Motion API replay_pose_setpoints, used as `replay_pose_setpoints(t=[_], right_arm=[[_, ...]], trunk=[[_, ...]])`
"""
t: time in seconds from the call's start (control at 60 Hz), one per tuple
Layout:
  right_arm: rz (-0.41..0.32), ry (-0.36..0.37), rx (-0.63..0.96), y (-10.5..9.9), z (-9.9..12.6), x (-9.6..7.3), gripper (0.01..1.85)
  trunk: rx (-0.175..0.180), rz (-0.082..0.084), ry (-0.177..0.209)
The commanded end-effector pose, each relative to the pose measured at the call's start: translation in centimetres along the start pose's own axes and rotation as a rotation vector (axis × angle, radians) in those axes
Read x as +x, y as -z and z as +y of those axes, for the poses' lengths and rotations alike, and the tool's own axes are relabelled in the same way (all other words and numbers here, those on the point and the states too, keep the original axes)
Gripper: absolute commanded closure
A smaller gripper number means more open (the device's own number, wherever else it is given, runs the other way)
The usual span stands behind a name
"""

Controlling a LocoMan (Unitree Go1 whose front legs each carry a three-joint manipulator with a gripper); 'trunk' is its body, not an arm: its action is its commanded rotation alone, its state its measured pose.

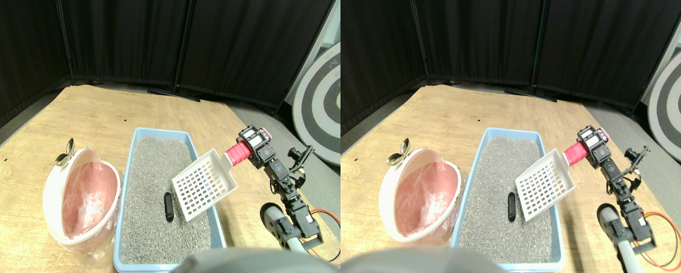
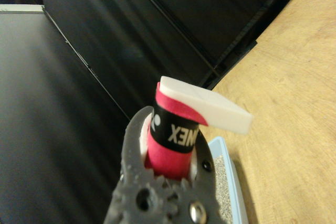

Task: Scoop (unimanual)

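Stereo pair view: right gripper (image 1: pixel 248 149) clamped on scoop (image 1: pixel 205 184) handle, scoop above litter tray (image 1: pixel 125 187), w/ dark lump (image 1: pixel 169 206) just beside.

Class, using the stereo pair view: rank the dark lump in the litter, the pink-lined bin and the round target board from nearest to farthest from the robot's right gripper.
From the right gripper, shut on the scoop:
1. Round target board, behind it, to its right.
2. Dark lump, lying in the litter tray.
3. Pink-lined bin, far side of the tray.
The first two are close.

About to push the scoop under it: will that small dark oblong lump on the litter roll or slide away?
The small dark oblong lump looks rounded, so it may roll sideways. It lies loose on the grey granular litter, which probably shifts under it.
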Motion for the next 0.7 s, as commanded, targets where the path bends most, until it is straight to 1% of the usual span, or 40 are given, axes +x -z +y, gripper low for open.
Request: replay_pose_setpoints(t=[0.017,0.033,0.15,0.2,0.233,0.25,0.283,0.317,0.333,0.35,0.4,0.433,0.5,0.517,0.7], right_arm=[[-0.039,0.004,-0.015,-1.0,-0.2,0.5,1.80],[-0.038,0.003,-0.017,-0.9,-0.2,0.6,1.80],[-0.032,0.026,-0.038,-0.3,-0.4,1.0,1.80],[-0.034,0.025,-0.046,-0.2,-0.4,1.1,1.80],[-0.031,0.027,-0.054,0.1,-0.4,1.2,1.80],[-0.032,0.025,-0.063,0.1,-0.5,1.3,1.73],[-0.035,0.018,-0.075,0.2,-0.5,1.4,1.69],[-0.036,0.013,-0.087,0.3,-0.5,1.5,1.70],[-0.029,0.018,-0.096,0.3,-0.4,1.5,1.72],[-0.030,0.015,-0.108,0.4,-0.3,1.5,1.80],[-0.036,0.005,-0.124,0.4,-0.2,1.6,1.80],[-0.037,-0.009,-0.147,0.4,-0.1,1.6,1.80],[-0.034,-0.014,-0.160,0.5,0.0,1.7,1.80],[-0.040,-0.028,-0.163,0.6,0.0,1.8,1.80],[-0.020,-0.009,-0.178,0.4,0.0,1.8,1.80]], trunk=[[-0.029,0.008,-0.009],[-0.030,0.010,-0.008],[-0.030,0.011,-0.010],[-0.030,0.011,-0.011],[-0.032,0.014,-0.013],[-0.032,0.014,-0.013],[-0.034,0.017,-0.013],[-0.034,0.017,-0.013],[-0.039,0.020,-0.015],[-0.039,0.020,-0.015],[-0.042,0.022,-0.017],[-0.047,0.026,-0.021],[-0.053,0.025,-0.023],[-0.056,0.025,-0.023],[-0.067,0.028,-0.030]])
